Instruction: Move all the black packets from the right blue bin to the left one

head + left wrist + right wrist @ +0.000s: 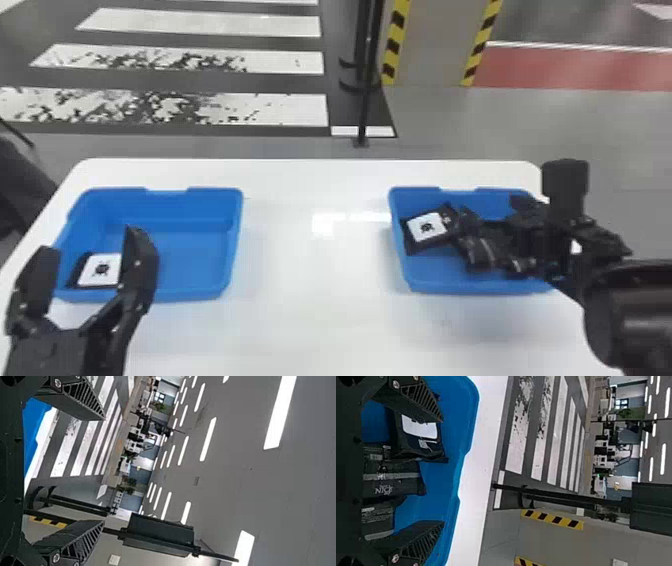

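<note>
At the right bin (435, 272), the right gripper (442, 471) has its fingers spread, unclenched, above the black packets (391, 481); the labelled packet (427, 227) lies toward ten o'clock. The left gripper (95, 240), likewise parted, is at the left bin's (190, 210) seven o'clock. Step: apparently pick-up. Next: align, close on one packet, lift.
</note>
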Robot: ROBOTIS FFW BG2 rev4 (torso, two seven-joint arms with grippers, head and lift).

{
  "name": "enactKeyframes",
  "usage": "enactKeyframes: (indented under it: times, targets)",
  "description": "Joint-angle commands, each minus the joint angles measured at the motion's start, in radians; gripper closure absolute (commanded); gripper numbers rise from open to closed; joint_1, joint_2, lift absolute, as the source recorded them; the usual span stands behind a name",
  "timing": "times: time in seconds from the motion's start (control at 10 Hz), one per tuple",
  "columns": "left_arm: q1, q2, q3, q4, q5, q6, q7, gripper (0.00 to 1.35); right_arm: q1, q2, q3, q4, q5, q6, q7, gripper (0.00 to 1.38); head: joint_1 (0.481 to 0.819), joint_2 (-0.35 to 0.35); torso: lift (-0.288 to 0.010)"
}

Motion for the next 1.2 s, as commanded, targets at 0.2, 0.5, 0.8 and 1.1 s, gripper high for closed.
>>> enactKeyframes:
  times: [0.2, 0.5, 0.8, 1.1]
  targets:
    - [-0.006, 0.0, -0.002, 0.0, -0.007, 0.003, -0.002, 0.11, -0.095, -0.01, 0.118, 0.186, -0.021, -0.034, 0.018, 0.11, 0.695, -0.045, -0.14]
    - [-0.011, 0.0, 0.0, 0.0, -0.007, 0.005, -0.002, 0.11, -0.139, -0.013, 0.183, 0.254, -0.025, -0.034, 0.016, 0.11, 0.695, -0.01, -0.14]
    - [-0.011, 0.0, 0.002, 0.0, -0.009, 0.003, -0.003, 0.11, -0.154, -0.013, 0.211, 0.252, 0.028, 0.005, -0.004, 0.11, 0.695, 0.011, -0.14]
    - [-0.011, 0.0, 0.004, 0.0, -0.011, 0.0, -0.003, 0.11, -0.169, -0.013, 0.213, 0.262, 0.066, 0.059, -0.024, 0.11, 0.695, -0.003, -0.14]
